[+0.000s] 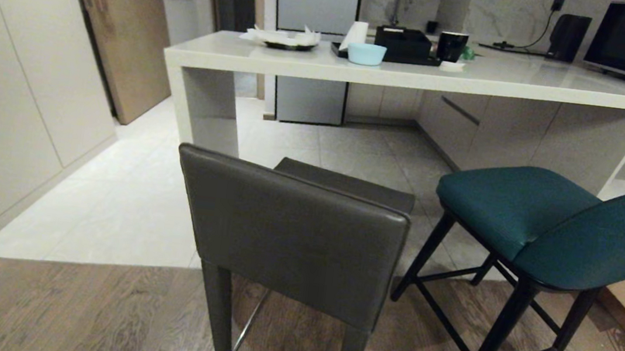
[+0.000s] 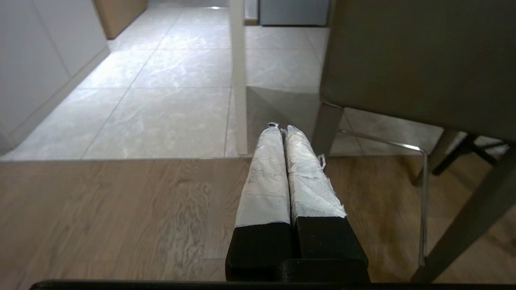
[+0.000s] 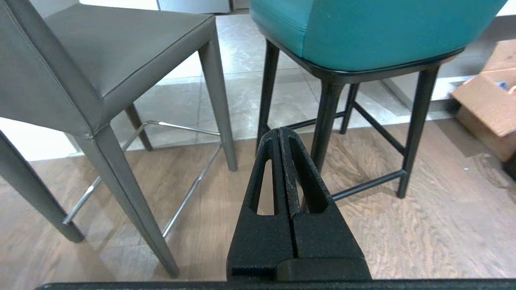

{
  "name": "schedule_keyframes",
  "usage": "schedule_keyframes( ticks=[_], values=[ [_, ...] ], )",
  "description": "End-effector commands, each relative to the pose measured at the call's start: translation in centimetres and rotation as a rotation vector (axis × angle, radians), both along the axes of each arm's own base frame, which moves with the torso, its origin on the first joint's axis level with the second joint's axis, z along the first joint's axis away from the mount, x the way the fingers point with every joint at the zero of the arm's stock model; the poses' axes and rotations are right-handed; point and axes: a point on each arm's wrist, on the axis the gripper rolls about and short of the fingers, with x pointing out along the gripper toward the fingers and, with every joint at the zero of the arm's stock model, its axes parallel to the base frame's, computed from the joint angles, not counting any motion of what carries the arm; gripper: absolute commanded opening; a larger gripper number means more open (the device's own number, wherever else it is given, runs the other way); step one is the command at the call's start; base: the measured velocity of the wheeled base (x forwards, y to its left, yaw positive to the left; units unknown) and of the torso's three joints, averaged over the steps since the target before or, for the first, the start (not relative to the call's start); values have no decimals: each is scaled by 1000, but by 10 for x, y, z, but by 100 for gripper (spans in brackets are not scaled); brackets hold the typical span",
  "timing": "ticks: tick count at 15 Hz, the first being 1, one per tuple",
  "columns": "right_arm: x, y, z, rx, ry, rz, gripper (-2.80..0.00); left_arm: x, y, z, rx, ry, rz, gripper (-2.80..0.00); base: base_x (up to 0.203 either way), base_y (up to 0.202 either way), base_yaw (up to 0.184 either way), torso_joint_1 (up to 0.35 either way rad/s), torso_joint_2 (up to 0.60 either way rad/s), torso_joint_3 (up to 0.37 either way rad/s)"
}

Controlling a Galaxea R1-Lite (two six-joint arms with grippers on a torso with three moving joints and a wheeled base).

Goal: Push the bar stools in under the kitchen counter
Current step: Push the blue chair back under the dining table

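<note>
We see both stools out from the kitchen counter (image 1: 418, 73) on the wood floor — grey stool (image 1: 293, 238) beside our closed, empty left gripper (image 2: 282, 129), teal stool (image 3: 363, 36) beyond our closed, empty right gripper (image 3: 280, 131).

Pale tile floor (image 1: 127, 201), wood planks (image 1: 68, 306)

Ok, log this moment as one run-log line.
stage: start | grey stool: out from counter | teal stool: out, angled | left gripper: shut, empty | right gripper: shut, empty
</note>
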Motion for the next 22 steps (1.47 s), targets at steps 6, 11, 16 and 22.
schedule_keyframes(
  ticks=[6,11,16,22],
  values=[
    [0,0,0,0,0,-1,-280,2,0,-5,0,20,0,-280,0,0,0,0,0,0],
    [0,0,0,0,0,-1,-280,2,0,-5,-1,19,0,-280,2,-39,0,2,0,1],
    [0,0,0,0,0,-1,-280,2,0,-5,0,19,0,-280,0,-189,0,2,2,4],
    [0,0,0,0,2,-1,-280,2,0,-5,-1,19,0,-280,0,-192,2,1,2,4]
  ],
)
